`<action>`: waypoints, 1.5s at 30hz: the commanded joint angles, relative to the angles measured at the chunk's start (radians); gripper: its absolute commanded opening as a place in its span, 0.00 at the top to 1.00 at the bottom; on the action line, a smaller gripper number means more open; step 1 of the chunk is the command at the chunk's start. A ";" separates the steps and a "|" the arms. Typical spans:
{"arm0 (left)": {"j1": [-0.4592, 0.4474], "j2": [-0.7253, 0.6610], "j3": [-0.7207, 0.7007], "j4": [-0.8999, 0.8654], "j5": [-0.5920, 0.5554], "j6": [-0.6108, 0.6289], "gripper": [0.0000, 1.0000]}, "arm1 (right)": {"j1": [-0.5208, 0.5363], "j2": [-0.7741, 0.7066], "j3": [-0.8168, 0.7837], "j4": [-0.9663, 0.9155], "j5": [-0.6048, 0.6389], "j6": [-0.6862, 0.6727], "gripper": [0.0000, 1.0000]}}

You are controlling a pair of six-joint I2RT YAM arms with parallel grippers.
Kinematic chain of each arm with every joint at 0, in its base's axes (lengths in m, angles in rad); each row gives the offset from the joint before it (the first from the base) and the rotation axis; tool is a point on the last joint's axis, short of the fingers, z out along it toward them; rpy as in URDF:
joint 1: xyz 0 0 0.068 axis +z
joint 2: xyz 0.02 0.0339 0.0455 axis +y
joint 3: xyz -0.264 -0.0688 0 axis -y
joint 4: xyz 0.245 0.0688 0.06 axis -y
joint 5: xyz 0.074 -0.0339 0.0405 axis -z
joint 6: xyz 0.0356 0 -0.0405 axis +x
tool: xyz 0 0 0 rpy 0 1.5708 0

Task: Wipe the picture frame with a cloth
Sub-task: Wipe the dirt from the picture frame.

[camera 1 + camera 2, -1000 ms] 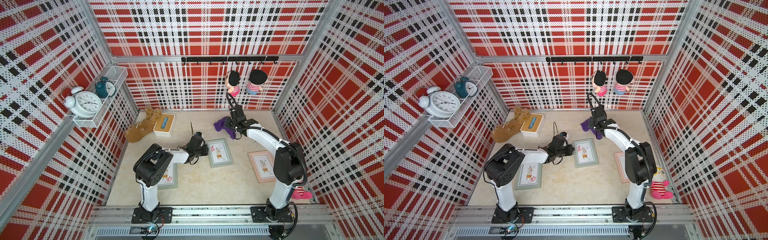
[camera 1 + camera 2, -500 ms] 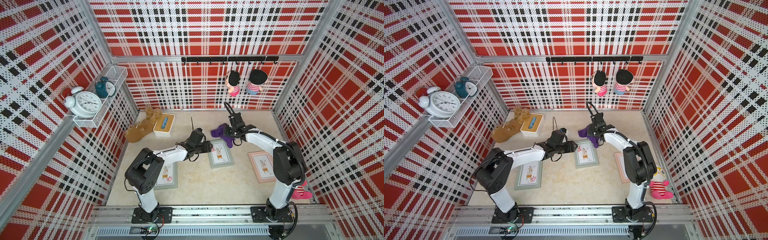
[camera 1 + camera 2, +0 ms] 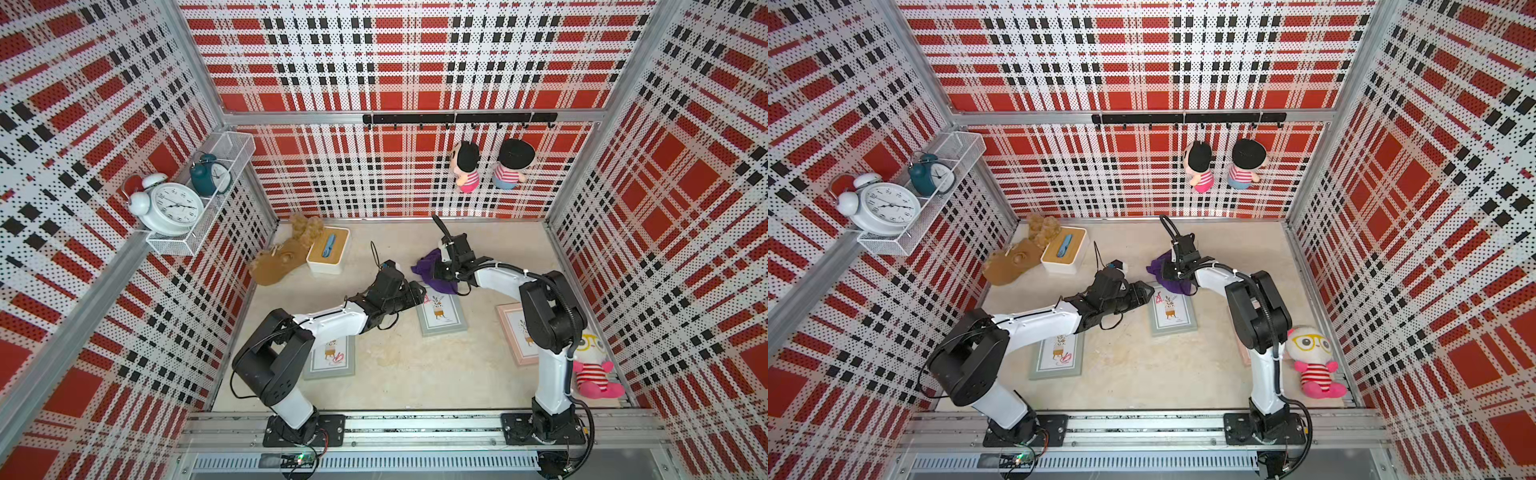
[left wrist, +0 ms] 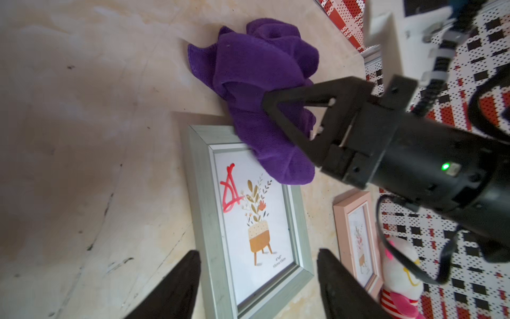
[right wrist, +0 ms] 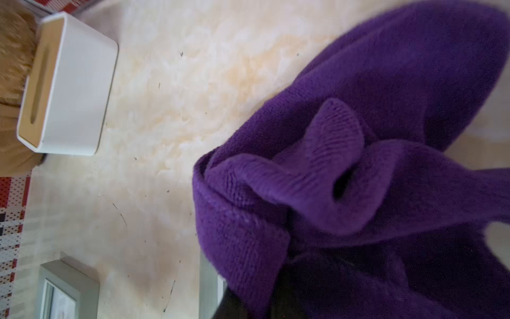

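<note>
Grey-green rectangular picture frame [image 3: 442,322] lies flat on tabletop [image 3: 395,365]; right gripper [image 4: 269,102], clamped on soft purple fabric cloth [image 4: 262,69], has brought it onto frame's far edge; left gripper [image 4: 258,252] jaws just opened beside frame. Wiping can start.

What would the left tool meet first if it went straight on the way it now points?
Most likely the middle picture frame, the one with the red scribble: the open left tool points at its near edge. The purple cloth lies beyond. Its height above the frame is unclear.
</note>
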 commanded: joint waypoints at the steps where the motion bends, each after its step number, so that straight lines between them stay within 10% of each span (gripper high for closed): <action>1: 0.012 0.037 -0.035 0.103 0.040 -0.041 0.38 | 0.038 0.006 -0.001 0.014 -0.017 0.005 1.00; 12: 0.102 0.136 -0.027 0.121 0.153 0.054 0.59 | 0.044 0.001 -0.044 0.010 -0.033 0.064 1.00; 45: 0.118 0.324 0.022 0.115 0.204 -0.027 0.79 | 0.090 0.005 -0.066 0.014 -0.106 -0.038 1.00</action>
